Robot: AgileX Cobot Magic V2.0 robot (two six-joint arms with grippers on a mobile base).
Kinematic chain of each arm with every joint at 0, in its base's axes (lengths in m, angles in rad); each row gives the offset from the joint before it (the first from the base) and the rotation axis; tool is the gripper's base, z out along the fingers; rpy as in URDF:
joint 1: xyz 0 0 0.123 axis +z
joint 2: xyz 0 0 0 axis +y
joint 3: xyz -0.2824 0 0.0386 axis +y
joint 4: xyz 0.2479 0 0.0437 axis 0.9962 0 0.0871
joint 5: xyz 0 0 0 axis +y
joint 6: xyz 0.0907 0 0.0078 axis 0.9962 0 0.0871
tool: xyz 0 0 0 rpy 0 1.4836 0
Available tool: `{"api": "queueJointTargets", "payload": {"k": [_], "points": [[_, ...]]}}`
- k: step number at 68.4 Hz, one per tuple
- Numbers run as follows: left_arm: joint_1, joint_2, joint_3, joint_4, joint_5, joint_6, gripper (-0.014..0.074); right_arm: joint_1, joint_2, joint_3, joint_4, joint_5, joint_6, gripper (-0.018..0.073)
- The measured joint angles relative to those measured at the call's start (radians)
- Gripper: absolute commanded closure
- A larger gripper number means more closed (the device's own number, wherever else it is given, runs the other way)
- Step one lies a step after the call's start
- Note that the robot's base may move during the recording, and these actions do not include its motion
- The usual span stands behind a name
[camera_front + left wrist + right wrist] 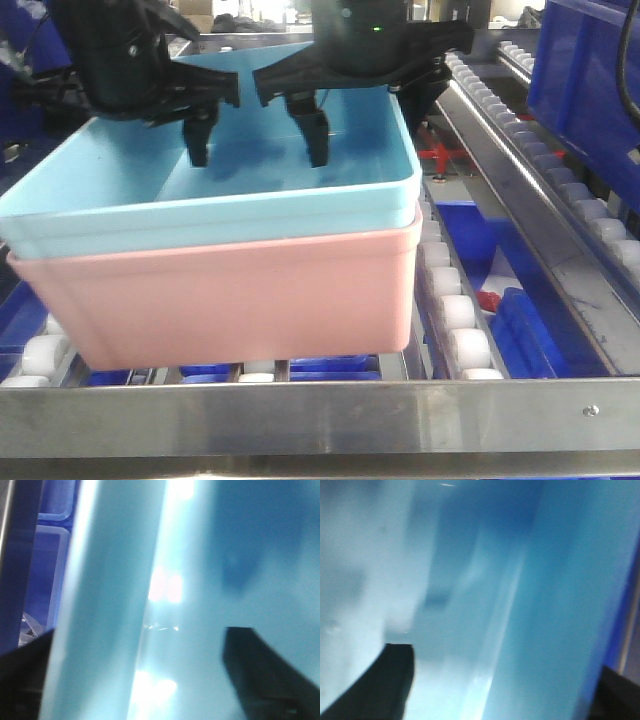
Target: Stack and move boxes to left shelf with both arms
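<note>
Overhead, both black arms reach down over the side rims of the light blue bin, left gripper and right gripper each spread astride its wall. It sits level, nested in the salmon pink bin on the left shelf, long axis along the front bar.

Blurred light blue bin wall — seemingly straddled

No text, label, brand, number or sign can be read in any view; the light blue bin, the salmon pink bin and the steel front bar at 6 o'clock carry no lettering, and both wrist views are blurred
</note>
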Motion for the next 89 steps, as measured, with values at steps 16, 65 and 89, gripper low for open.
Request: {"api": "queueJointTargets", "payload": {"k": [16, 65, 89], "points": [[-0.002, 0.000, -0.109, -0.009, 0.174, 0.057, 0.0035, 0.002, 0.000, -0.051, 0.007, 0.047, 0.000, -0.0043], [-0.069, -0.083, -0.303, -0.174, 0.450, 0.316, 0.0377, 0.002, -0.163, -0.125, 0.007, 0.128, -0.009, 0.0398], [-0.117, -0.124, -0.214, -0.127, 0.437, 0.329, 0.0589, 0.002, -0.190, -0.112, -0.020, 0.145, -0.044, 0.0505]]}}
